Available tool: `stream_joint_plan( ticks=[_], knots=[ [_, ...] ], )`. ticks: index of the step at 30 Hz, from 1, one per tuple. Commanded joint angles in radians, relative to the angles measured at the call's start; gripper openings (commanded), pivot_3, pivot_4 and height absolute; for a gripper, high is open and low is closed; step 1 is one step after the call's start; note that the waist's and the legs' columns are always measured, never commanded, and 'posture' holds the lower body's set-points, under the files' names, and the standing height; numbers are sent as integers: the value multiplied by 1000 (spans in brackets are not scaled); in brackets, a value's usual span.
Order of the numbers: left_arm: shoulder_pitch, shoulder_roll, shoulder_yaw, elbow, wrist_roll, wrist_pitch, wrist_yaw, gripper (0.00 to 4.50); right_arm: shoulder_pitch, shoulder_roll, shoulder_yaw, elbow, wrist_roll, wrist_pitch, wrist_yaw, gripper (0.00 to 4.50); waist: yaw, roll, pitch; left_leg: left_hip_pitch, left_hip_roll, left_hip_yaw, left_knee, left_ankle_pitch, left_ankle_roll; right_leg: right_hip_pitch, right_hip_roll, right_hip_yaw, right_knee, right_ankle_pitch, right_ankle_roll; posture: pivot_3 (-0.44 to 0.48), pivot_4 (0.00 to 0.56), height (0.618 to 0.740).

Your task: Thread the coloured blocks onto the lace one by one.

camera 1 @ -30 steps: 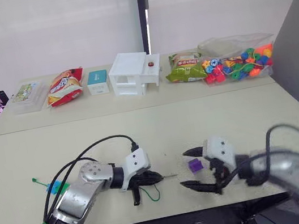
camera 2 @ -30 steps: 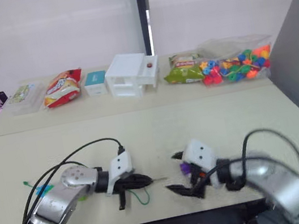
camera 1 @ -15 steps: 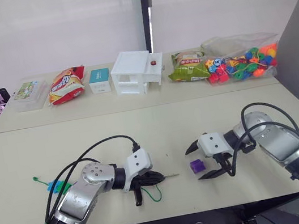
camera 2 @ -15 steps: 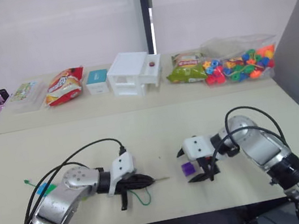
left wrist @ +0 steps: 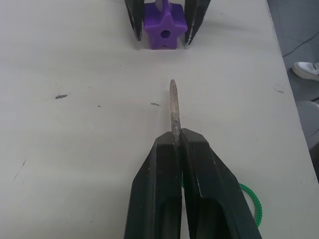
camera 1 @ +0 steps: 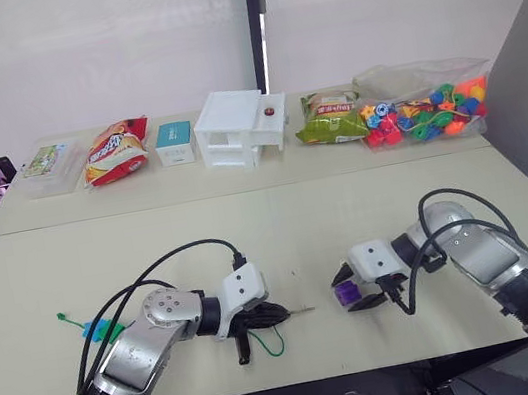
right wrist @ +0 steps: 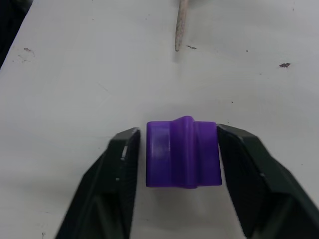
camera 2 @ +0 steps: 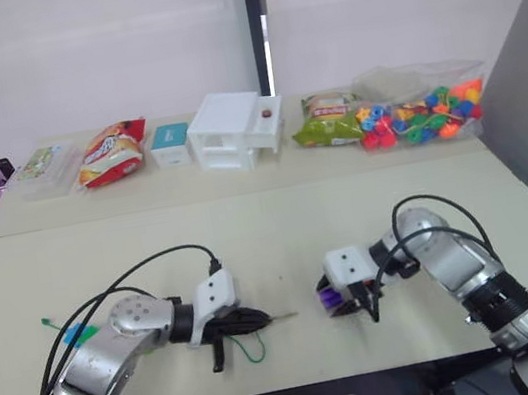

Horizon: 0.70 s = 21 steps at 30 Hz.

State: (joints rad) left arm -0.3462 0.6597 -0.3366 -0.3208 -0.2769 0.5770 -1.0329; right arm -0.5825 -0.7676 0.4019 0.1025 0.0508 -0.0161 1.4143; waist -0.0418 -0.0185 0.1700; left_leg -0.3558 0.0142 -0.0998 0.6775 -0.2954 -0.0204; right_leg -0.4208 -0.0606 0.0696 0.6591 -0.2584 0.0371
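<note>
- Left end effector (left wrist: 175, 142) is clamped tight on the lace (left wrist: 173, 107); the stiff grey tip sticks straight out from the fingers, just above the tabletop (camera 1: 249, 230).
- Behind it, the green cord loops on the surface under the arm.
- Right end effector (right wrist: 182, 149) sits low, fingers parted around a purple block (right wrist: 183, 152), a sliver of gap on each side.
- The block rests on the tabletop, its hole facing the needle tip, the two near but apart.
- Bag of multicoloured beads (camera 1: 423, 115) waits at the far edge.
</note>
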Motion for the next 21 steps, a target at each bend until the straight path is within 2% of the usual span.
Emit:
stream_joint_plan(
  ticks=[1, 5, 9, 13, 21],
  knots=[
    [-13, 4, 18, -51, -19, 15, -2, 0, 11, 4, -37, -15, 7, 4, -21, 1377, 0, 0, 0, 0, 0, 0, 0, 0, 0, 0, 0, 0, 0, 0, 0, 0, 150, 740],
    [-34, -3, 19, -67, -28, 44, -2, 0, 41, 13, -64, -93, 47, 105, -47, 1377, 0, 0, 0, 0, 0, 0, 0, 0, 0, 0, 0, 0, 0, 0, 0, 0, 150, 740],
    [-74, -9, 6, -79, -25, 86, 1, 0, 81, 34, -91, -281, 101, 381, -130, 1377, 0, 0, 0, 0, 0, 0, 0, 0, 0, 0, 0, 0, 3, 0, 0, 0, 150, 740],
    [-94, 4, -11, -88, -14, 105, -9, 0, 137, 38, -78, -406, 97, 534, -203, 1377, 2, 0, 0, 0, 0, -1, 1, 0, 0, 0, 0, 0, 3, 0, 0, 0, 150, 740],
    [-131, 40, -80, -81, 28, 106, -42, 0, 222, 23, -3, -407, -4, 502, -290, 1377, 1, 0, 0, 1, -1, -1, 1, 0, 0, 1, 1, 0, 2, 0, 0, 0, 150, 740]
  ],
)
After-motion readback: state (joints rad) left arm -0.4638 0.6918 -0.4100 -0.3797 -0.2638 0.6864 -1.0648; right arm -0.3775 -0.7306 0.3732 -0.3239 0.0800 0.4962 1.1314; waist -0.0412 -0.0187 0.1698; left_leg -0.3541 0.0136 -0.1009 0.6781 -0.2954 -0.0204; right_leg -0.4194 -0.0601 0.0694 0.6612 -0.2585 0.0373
